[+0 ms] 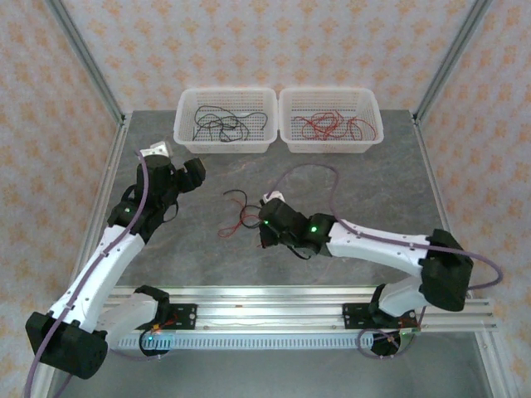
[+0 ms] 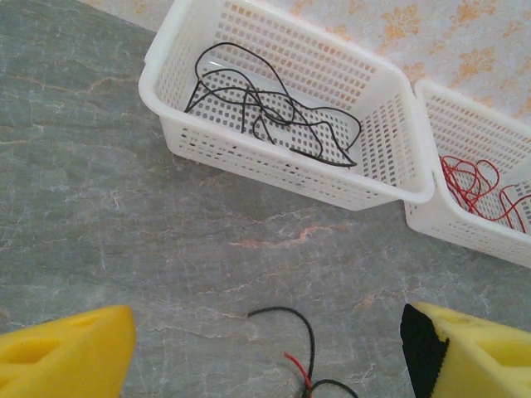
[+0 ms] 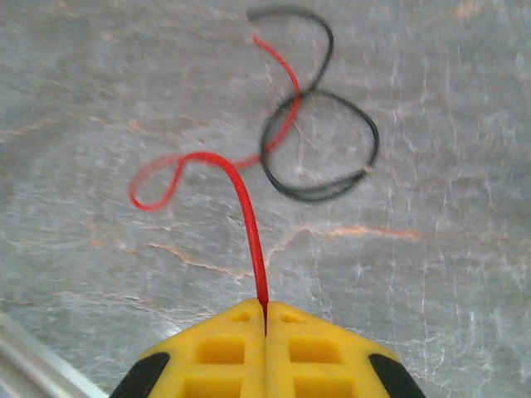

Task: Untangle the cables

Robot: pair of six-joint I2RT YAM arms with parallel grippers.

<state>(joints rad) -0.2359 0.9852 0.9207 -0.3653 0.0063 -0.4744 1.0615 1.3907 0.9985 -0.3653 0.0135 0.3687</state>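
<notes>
A loose red cable (image 3: pixel 249 215) and a loose black cable (image 3: pixel 332 149) lie crossed on the grey table, between the arms (image 1: pixel 239 211). My right gripper (image 3: pixel 265 319) is shut on one end of the red cable, which rises from the yellow jaws and loops away to the left. The black cable curls in a ring just beyond it, and the red one passes over that ring. My left gripper (image 2: pixel 265 365) hovers open above the table, and the black cable's end (image 2: pixel 307 332) and the red tip (image 2: pixel 297 367) lie below and ahead of its yellow fingers (image 2: pixel 66 356).
Two white baskets stand at the back of the table. The left basket (image 1: pixel 226 91) holds black wires (image 2: pixel 274 116), and the right basket (image 1: pixel 328 90) holds red wires (image 2: pixel 473 178). An aluminium rail (image 1: pixel 274 298) runs along the near edge.
</notes>
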